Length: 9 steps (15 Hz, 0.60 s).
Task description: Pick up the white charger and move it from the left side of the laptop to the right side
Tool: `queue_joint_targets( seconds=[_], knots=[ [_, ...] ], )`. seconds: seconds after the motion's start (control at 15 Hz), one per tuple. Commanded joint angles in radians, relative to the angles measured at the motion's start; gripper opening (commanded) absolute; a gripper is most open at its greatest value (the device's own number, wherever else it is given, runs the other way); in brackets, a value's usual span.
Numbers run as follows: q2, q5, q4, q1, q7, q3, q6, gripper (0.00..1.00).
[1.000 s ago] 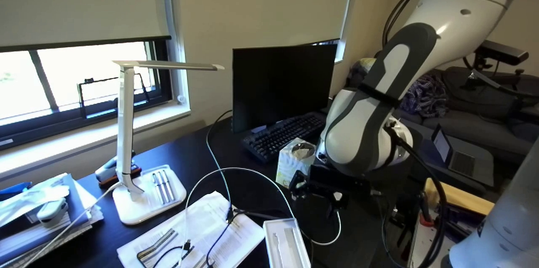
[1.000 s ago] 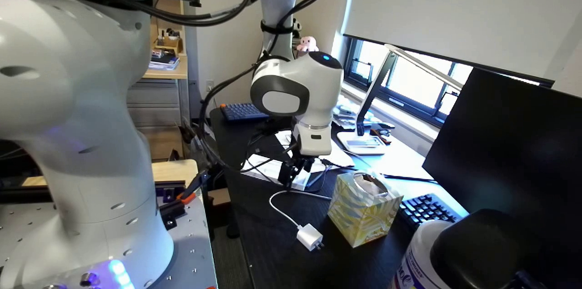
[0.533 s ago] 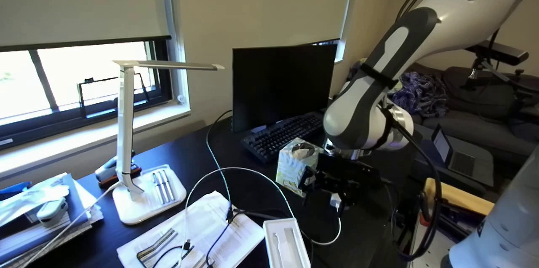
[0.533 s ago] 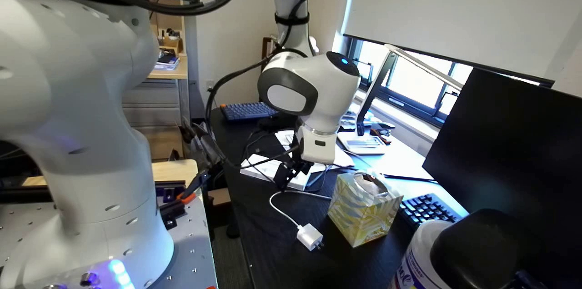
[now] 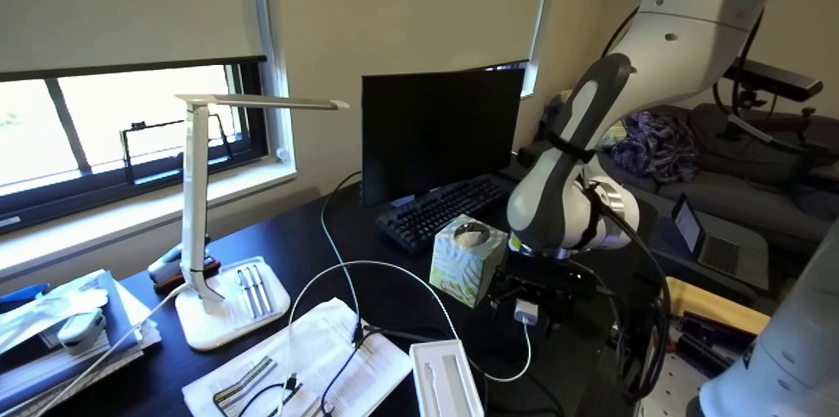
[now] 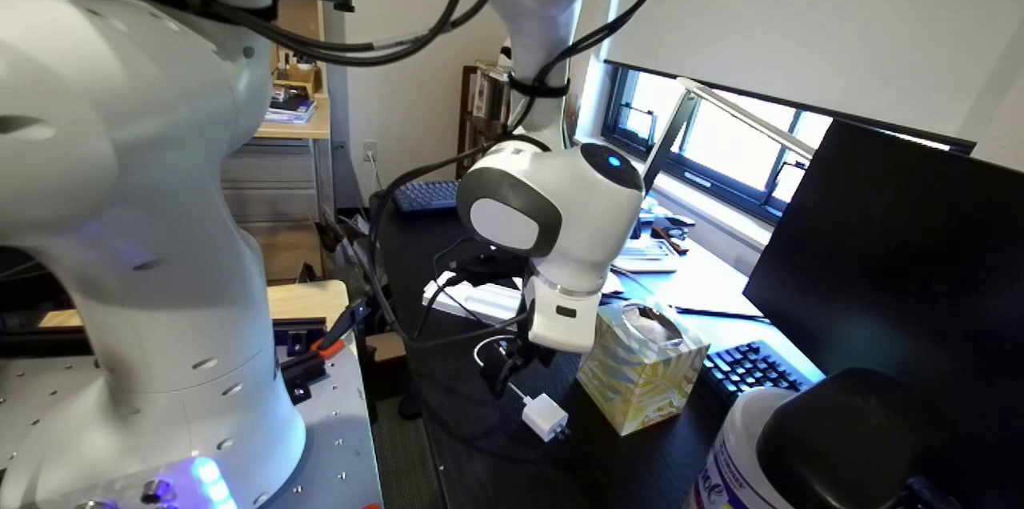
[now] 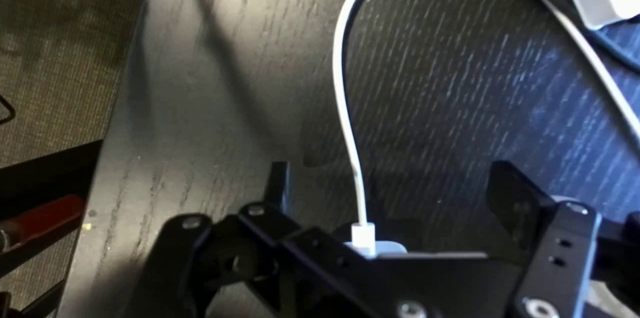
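Note:
The white charger (image 6: 545,417) lies on the dark desk, its thin white cable (image 7: 345,93) curving away. In an exterior view the charger (image 5: 526,312) shows between the fingers. Its pale edge (image 7: 392,247) appears in the wrist view behind my black linkage, which hides the rest. My gripper (image 7: 391,178) is wide open, the cable running between its fingers without being gripped. It hovers low over the cable end, hiding part of it from an exterior view (image 6: 518,371). The monitor (image 5: 442,135) is a big dark screen with a black keyboard (image 5: 446,210) before it.
A patterned tissue box (image 6: 644,365) stands close beside the charger. A white tray (image 5: 446,377), papers (image 5: 308,364) and a white lamp (image 5: 196,207) occupy the desk. A white tub (image 6: 740,453) stands near the screen. The desk edge (image 7: 107,148) passes at left in the wrist view.
The gripper has come down and nearer to the charger, and the tissue box shows more fully behind it. Charger and box have stayed in place; the fingers remain apart.

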Motion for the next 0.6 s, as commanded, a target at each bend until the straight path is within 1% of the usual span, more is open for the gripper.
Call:
queue_joint_targets(
  seconds=[0.0,0.27,0.4,0.53],
  knots=[
    [0.066,0.057,0.0,0.057,-0.069,-0.051,0.097,1.0],
    [0.076,0.146,0.001,0.083,-0.135,-0.061,0.179,1.0],
    [0.076,0.19,0.001,0.091,-0.171,-0.061,0.198,1.0],
    [0.081,0.221,0.001,0.105,-0.21,-0.074,0.186,1.0]
  ],
)
